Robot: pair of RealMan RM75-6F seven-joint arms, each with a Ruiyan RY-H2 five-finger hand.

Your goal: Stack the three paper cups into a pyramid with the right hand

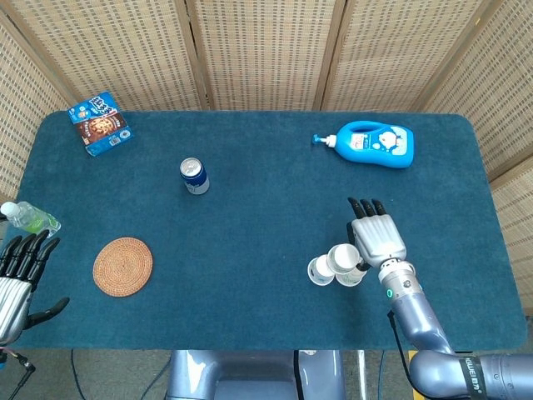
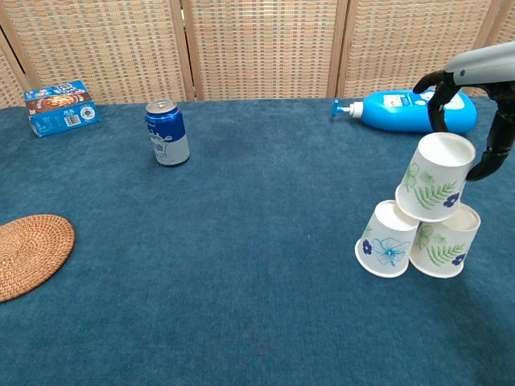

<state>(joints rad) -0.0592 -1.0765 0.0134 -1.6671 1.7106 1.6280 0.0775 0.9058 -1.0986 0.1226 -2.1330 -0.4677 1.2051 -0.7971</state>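
My right hand (image 1: 379,240) holds the third paper cup (image 2: 434,177), dark fingers (image 2: 492,153) curled around its far side. The cup is upside down, its long axis close to upright with a slight lean, and its rim sits over the seam between the two base cups. It carries a green fern print with small blue flowers; no writing is readable on it.

Just below my hand, the two base cups stand upside down and touching on the blue surface (image 1: 250,233): the left base cup (image 2: 387,240) shows a blue flower, the right base cup (image 2: 445,240) a green fern.

Beyond my hand lies a blue pump bottle (image 1: 368,143) on its side, nozzle pointing left (its label is too small to read). Far to the left stand a blue drink can (image 2: 166,133), a blue snack box (image 1: 99,123) and a woven coaster (image 1: 122,267); their printing is illegible.

My left hand (image 1: 18,275) rests at the surface's left edge, fingers spread and holding nothing.
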